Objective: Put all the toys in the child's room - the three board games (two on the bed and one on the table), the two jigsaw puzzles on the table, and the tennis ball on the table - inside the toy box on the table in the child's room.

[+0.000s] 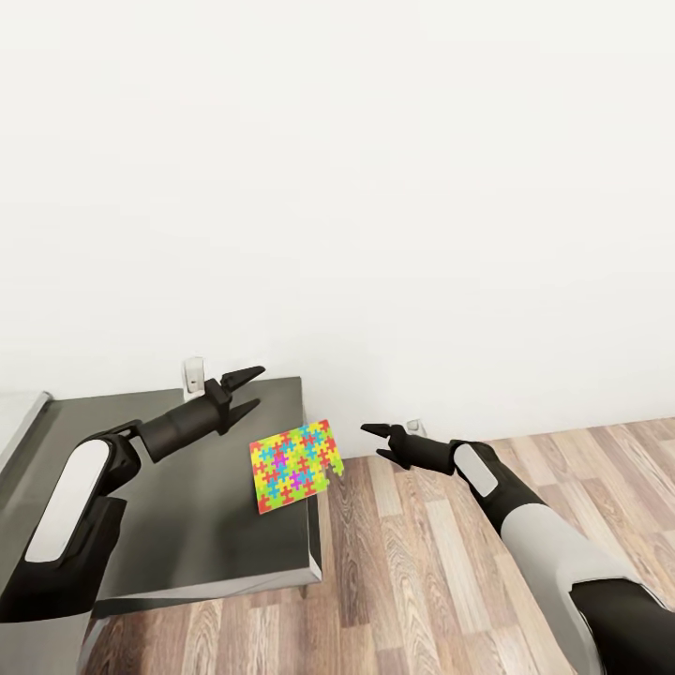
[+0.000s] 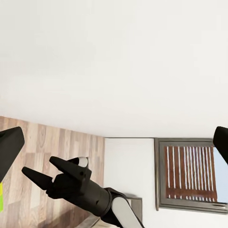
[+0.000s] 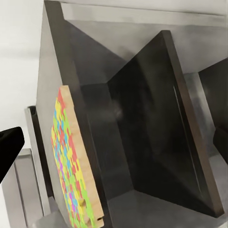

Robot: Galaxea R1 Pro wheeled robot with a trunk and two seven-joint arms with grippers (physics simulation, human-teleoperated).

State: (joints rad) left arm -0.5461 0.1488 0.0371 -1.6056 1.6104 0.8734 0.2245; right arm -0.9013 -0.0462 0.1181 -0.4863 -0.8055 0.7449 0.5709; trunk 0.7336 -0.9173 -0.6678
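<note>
One jigsaw puzzle (image 1: 293, 466), a thin square of yellow, pink, green, blue and orange pieces, lies at the right edge of the table's dark grey wing (image 1: 187, 525), with a corner past the edge. In the right wrist view the puzzle (image 3: 71, 161) shows edge-on with its wooden backing. My left gripper (image 1: 246, 392) hangs open above the wing, up and left of the puzzle, with nothing in it. Just right of the puzzle, my right gripper (image 1: 378, 443) is open and empty over the floor, pointing at it. The toy box, board games and tennis ball are out of view.
A white wall runs close behind the table. A wood plank floor (image 1: 441, 581) lies to the right and in front. A small white part sits at my left gripper's wrist, and a second one (image 1: 415, 427) shows at my right gripper's wrist. A strip of the light grey top (image 1: 17, 417) shows at far left.
</note>
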